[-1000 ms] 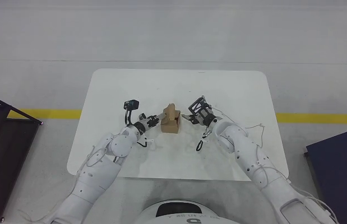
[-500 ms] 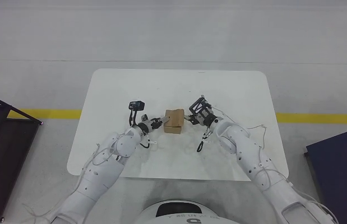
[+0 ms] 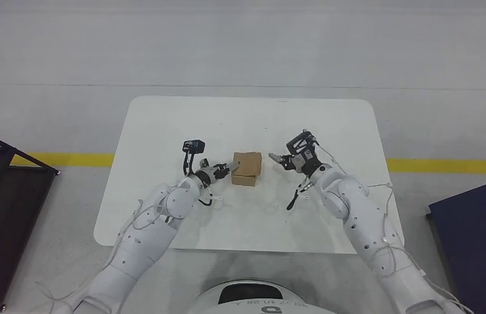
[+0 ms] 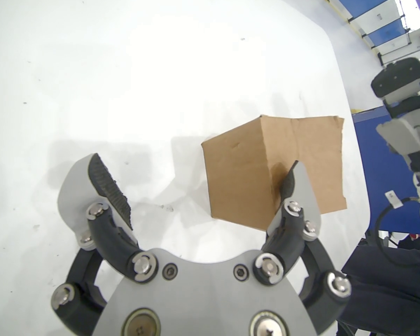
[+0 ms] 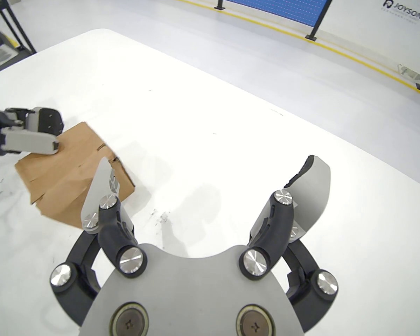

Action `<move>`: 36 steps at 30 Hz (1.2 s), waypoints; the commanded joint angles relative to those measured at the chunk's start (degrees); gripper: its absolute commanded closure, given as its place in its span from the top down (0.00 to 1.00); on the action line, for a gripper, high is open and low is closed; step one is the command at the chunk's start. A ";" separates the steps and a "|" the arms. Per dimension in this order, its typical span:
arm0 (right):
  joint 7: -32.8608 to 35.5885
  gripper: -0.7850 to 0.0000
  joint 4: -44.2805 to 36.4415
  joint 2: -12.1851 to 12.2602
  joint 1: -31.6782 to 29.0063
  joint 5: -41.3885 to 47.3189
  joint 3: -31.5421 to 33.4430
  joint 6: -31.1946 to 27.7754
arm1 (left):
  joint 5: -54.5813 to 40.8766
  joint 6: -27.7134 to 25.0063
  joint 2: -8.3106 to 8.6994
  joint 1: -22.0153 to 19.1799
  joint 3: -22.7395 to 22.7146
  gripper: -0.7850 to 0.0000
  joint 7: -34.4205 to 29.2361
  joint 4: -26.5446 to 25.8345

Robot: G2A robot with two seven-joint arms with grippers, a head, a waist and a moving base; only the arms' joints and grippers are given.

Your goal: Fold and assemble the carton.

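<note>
Widely spread, the left gripper touches the carton.

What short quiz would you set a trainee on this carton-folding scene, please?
1. True or false: the carton lies as a flat, unfolded sheet on the table.
2. Pick one. The left gripper is: A) shut on the carton; B) open, touching the carton's side; C) open, far from the carton.
3. Short answer: does the right gripper have its jaws open or shut?

Key: 1 false, it stands as a box shape; 2 B; 3 open.
</note>
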 commanded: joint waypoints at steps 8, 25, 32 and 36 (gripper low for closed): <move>2.71 1.00 -0.42 -0.17 0.69 -3.08 -2.57 -2.64 | -0.56 -0.21 -0.05 0.32 -0.77 1.00 -0.41 -0.50; 4.11 1.00 0.46 -0.84 2.47 -3.51 -4.37 -1.53 | -0.74 -0.28 -0.37 -0.20 -1.07 1.00 -1.58 0.32; 5.60 1.00 2.45 -1.53 4.39 -4.07 -6.47 -0.54 | -0.67 -0.54 -0.49 -0.48 -1.13 1.00 -1.90 0.71; 5.82 1.00 3.56 -1.78 4.93 -3.89 -6.99 -0.33 | -1.19 -1.00 -0.58 -0.60 -1.12 1.00 -2.30 0.95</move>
